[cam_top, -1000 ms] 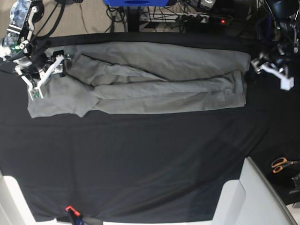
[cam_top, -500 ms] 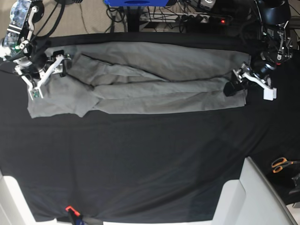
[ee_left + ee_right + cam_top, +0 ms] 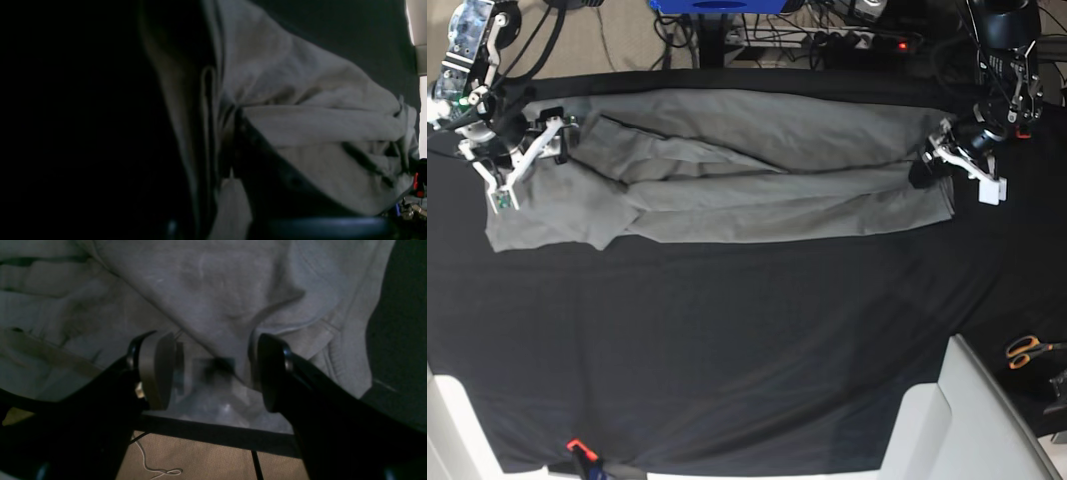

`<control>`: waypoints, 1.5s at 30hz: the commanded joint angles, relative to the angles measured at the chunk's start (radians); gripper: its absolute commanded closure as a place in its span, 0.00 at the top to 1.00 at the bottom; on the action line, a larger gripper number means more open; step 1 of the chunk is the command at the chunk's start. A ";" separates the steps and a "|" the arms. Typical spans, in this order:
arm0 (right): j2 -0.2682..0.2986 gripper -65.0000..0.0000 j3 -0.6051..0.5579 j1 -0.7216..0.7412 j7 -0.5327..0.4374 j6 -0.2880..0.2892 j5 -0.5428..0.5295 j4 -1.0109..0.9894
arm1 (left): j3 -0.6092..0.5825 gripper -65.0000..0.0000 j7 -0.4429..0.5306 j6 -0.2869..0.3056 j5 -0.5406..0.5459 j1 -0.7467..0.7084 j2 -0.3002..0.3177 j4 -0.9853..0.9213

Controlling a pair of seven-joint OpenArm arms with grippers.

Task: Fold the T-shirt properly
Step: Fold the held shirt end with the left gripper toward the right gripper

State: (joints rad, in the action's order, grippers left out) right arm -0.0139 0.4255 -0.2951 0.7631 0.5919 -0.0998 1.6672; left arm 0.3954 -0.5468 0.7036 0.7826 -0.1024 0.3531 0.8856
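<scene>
While the right pincer (image 3: 213, 370) hung spread over the T-shirt (image 3: 757, 170) collar end, the left pincer (image 3: 954, 168) met the far edge (grip impossible to tell); the shirt lay folded lengthwise across the black counter (image 3: 747, 350).

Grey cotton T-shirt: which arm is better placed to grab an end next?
Left. The left gripper sits at the grey cotton T-shirt's end edge; the right gripper hangs open over cloth.

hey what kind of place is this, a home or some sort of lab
Most likely a robotics lab or workshop, not a home. A grey T-shirt lies on a black table cloth between two robot arms, with tangled cables and a power strip behind the table.
</scene>
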 commanded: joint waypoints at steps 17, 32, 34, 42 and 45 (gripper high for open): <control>0.007 0.57 0.005 0.003 -0.014 0.003 -0.008 0.015 | 0.012 0.00 -0.002 -0.005 -0.269 0.045 0.151 0.159; 0.009 0.57 0.002 0.006 -0.014 0.003 -0.008 0.017 | 0.047 0.00 -0.011 -0.046 -0.736 -0.187 -0.179 0.785; 0.009 0.57 0.002 0.007 -0.014 0.003 -0.008 0.017 | 0.040 0.00 -0.011 -0.052 -0.802 -0.187 -0.234 0.789; 0.009 0.57 0.002 0.009 -0.014 0.003 -0.008 0.017 | -0.072 0.00 -0.011 -0.095 -0.928 -0.193 -0.381 0.786; 0.009 0.57 0.002 0.009 -0.014 0.003 -0.008 0.017 | -0.125 0.00 -0.011 -0.143 -0.921 -0.188 -0.403 0.786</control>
State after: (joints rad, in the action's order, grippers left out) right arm -0.0139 0.4255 -0.2916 0.7631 0.5919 -0.0998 1.6672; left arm 0.2710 -0.5762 0.5613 -0.1532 -0.2962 -0.0475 1.6547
